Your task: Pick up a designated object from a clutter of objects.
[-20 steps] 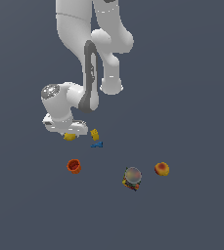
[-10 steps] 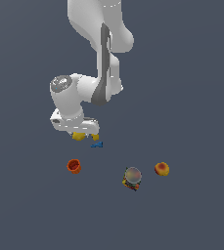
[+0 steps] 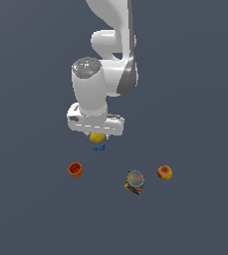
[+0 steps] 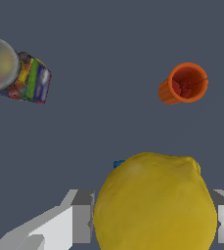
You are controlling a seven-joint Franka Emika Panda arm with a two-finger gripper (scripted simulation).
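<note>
Dark grey floor is seen under the jaws (image 3: 97,135), which are clenched on the lemon (image 4: 155,202); lifting clear of the clutter is judged next.

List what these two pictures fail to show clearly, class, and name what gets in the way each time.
- Claw fingertips: exterior view, hidden behind the white hand; wrist view, right one cut off by the picture's edge.
- Blue piece: mostly hidden by the lemon; too small elsewhere.
- Grey ball: cut by the wrist picture's edge.
- Item under the ball: too small in the exterior view.
</note>
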